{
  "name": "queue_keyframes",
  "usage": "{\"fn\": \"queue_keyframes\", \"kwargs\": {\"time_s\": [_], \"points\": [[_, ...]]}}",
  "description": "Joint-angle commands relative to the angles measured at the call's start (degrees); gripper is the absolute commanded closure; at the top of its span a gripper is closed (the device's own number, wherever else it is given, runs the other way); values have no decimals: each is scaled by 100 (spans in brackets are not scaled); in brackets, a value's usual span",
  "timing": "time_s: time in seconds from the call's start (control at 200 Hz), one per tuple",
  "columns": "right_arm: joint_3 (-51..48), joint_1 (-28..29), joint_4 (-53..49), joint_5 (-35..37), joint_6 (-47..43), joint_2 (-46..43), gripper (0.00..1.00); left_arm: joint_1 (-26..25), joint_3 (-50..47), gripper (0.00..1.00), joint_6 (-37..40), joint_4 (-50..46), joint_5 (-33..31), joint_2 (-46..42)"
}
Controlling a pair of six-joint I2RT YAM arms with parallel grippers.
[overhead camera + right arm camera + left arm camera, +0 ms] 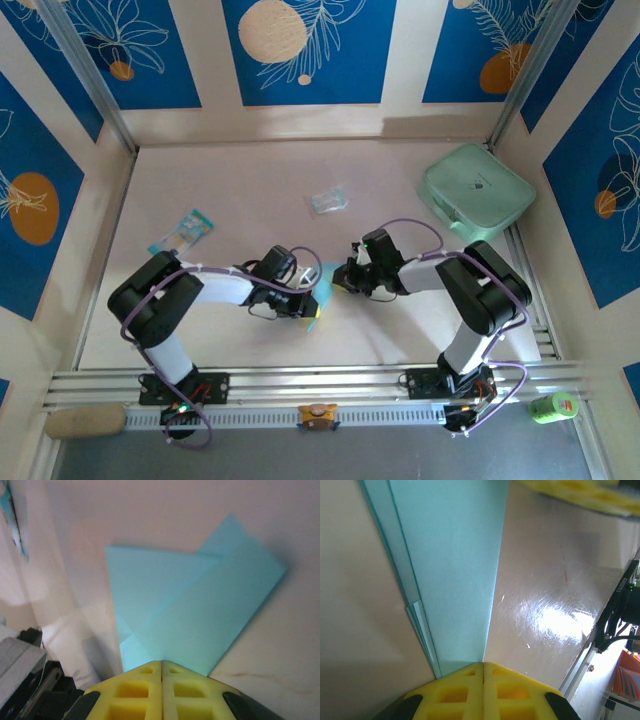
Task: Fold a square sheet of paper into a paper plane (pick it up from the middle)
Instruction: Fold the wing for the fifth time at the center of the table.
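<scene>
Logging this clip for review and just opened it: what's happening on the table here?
Mid-table, the left hand and the right hand each pinch an edge of the light-blue sheet of paper, both shut on it. The sheet is partly folded, layers overlapping, not yet a plane. The mint-green case, plastic wrapper and printed packet lie apart, untouched.

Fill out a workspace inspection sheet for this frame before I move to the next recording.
Surface: pale table, with a glare patch in the left wrist view.
Job's things: light-blue sheet of paper, partly folded with overlapping layers, between the two grippers.
Clutter: printed packet at left; clear wrapper at centre back; mint-green case at back right.
Grippers: left gripper shut on the sheet; right gripper shut on the sheet.
Cables: purple cables looped along both arms.
Surroundings: blue leaf-print panels; green object beyond the near rail.
</scene>
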Motion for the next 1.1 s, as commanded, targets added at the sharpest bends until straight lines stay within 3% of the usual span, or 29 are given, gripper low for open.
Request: {"fn": "queue_keyframes", "kwargs": {"time_s": [0.0, 0.58, 0.89, 1.095], "points": [[202, -179, -215, 120, -218, 90, 94, -33, -174, 100, 105, -611, -340, 310], [563, -755, -857, 261, -284, 293, 94, -38, -208, 100, 102, -579, -347, 261], [1051, -1047, -1628, -67, -976, -290, 91, -37, -251, 100, 102, -517, -300, 192], [992, -827, -1725, -281, -1057, -674, 89, -37, -257, 100, 112, -514, -303, 169]]}}
